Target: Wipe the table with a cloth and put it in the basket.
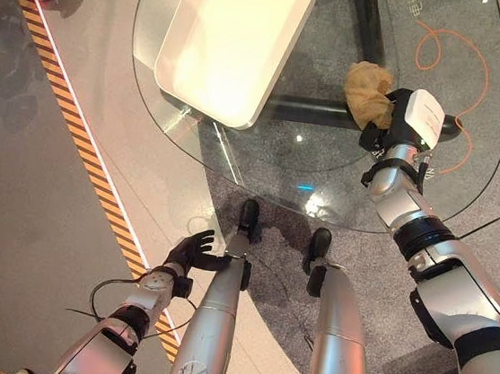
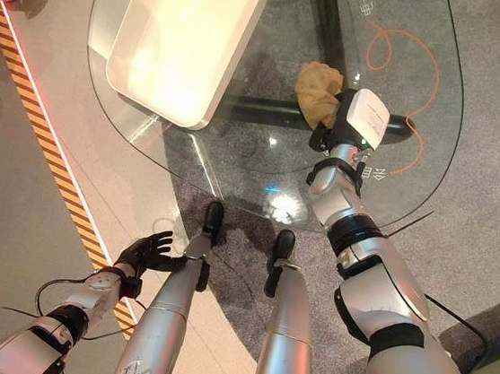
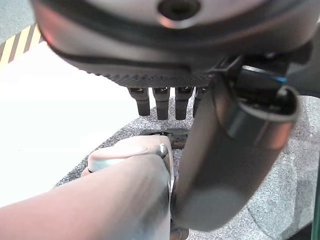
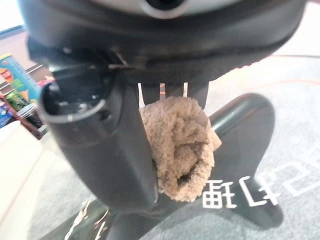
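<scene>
gripping tan cloth [image 1: 370, 86], right hand [image 1: 385, 130] mid-table [image 1: 323, 182]

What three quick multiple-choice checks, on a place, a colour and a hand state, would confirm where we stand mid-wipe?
1. Where is the cloth?
A. in the white basket
B. on the glass table beside the basket, in the right hand
C. on the floor

2. What colour is the cloth?
A. tan
B. blue
C. white

3. How is the left hand?
A. shut on the cloth
B. pressing on the table
C. open, beside the left leg, holding nothing

Key: 1 B, the right hand grips it over the glass table, apart from the white basket. 2 A, tan in the right wrist view. 3 C, fingers spread, nothing in them.
</scene>
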Robot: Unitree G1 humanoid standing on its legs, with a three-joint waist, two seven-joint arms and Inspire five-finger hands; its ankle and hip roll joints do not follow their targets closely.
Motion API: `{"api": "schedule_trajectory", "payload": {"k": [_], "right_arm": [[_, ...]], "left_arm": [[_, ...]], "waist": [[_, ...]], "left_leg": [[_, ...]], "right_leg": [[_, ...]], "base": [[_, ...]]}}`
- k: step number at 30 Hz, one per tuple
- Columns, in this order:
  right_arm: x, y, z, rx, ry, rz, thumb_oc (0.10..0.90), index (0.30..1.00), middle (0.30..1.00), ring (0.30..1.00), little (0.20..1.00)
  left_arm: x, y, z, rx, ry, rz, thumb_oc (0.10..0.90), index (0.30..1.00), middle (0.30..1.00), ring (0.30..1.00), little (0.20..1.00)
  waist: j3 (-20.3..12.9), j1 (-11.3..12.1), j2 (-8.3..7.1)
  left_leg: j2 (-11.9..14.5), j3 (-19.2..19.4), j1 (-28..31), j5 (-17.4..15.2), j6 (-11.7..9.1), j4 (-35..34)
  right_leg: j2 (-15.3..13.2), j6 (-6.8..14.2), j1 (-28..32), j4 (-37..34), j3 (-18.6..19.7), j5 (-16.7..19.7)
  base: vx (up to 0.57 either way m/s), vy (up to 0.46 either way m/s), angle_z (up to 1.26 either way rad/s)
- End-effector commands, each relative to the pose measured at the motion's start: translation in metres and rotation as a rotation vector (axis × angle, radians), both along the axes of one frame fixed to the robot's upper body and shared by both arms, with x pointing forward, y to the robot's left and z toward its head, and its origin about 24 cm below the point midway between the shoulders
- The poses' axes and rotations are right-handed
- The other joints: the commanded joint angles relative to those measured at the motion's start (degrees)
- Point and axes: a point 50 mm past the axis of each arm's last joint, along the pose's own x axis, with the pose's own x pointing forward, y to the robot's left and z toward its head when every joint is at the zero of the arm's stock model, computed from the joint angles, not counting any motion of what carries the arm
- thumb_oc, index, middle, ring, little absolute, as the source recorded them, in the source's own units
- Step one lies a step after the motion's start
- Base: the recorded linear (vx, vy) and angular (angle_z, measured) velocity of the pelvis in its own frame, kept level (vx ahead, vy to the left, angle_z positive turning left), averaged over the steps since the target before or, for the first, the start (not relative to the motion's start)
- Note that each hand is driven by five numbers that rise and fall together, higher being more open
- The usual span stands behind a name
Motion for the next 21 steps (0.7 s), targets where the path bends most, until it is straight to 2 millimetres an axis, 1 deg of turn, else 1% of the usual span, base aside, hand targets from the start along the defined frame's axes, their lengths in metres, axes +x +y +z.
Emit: {"api": "schedule_trajectory", "payload": {"k": [1,12,16,21], "right_arm": [[-0.005,0.089,0.020,-0.108,-0.057,0.367,0.100,0.300,0.300,0.300,0.200],[-0.018,0.121,0.007,-0.189,-0.016,0.523,0.100,0.300,0.300,0.300,0.200],[-0.022,0.129,0.004,-0.197,-0.004,0.563,0.100,0.300,0.300,0.300,0.200],[-0.025,0.134,-0.003,-0.211,0.021,0.597,0.100,0.300,0.300,0.300,0.200]], "left_arm": [[-0.007,-0.008,-0.007,-0.025,0.009,0.013,0.800,0.900,0.900,0.900,0.900],[-0.006,-0.011,-0.006,-0.023,0.009,0.008,0.800,0.900,0.900,0.900,0.900],[-0.005,-0.010,-0.005,-0.024,0.005,0.010,0.800,0.900,0.900,0.900,0.900],[-0.005,-0.010,-0.005,-0.022,0.006,0.010,0.800,0.900,0.900,0.900,0.900]], "waist": [[-0.88,1.32,0.83],[-0.88,1.07,0.67],[-0.88,0.98,0.61],[-0.88,0.96,0.54]], "left_leg": [[-5.59,4.47,0.47,-6.75,5.53,7.23],[-5.70,4.46,-0.04,-6.45,5.46,7.16],[-5.67,4.51,-0.34,-6.34,5.43,7.24],[-5.66,4.48,-0.37,-6.24,5.44,7.19]], "right_leg": [[1.12,1.56,2.69,-9.09,-0.38,6.43],[1.14,1.63,2.08,-9.07,-0.28,6.60],[1.19,1.60,1.74,-8.87,-0.30,6.57],[1.11,1.64,1.68,-8.83,-0.40,6.59]], "base": [[0.00,0.000,0.00],[0.00,0.000,0.00],[0.00,0.000,0.00],[0.00,0.000,0.00]]}}
